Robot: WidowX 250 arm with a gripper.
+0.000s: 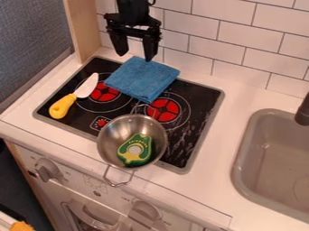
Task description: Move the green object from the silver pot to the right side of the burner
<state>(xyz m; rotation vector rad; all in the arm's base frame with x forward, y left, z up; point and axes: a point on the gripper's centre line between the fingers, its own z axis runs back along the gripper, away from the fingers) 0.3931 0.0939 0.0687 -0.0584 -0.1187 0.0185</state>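
Observation:
The black gripper (135, 50) hangs at the top of the view, above and behind the blue cloth, its two fingers spread apart with nothing between them. A green avocado-shaped object (129, 157) with a pale round centre lies inside the silver pot (109, 140), toward its lower right. The pot stands at the front of the black stove top, partly over it, with one wire handle toward the front edge. Two red burners show; the right burner (163, 110) is just behind the pot.
A folded blue cloth (142, 78) lies across the back of the stove top (205, 97). A knife with a yellow handle (62, 106) rests at the left. The grey sink (242, 167) is at the right, and a tiled wall (235, 49) rises behind.

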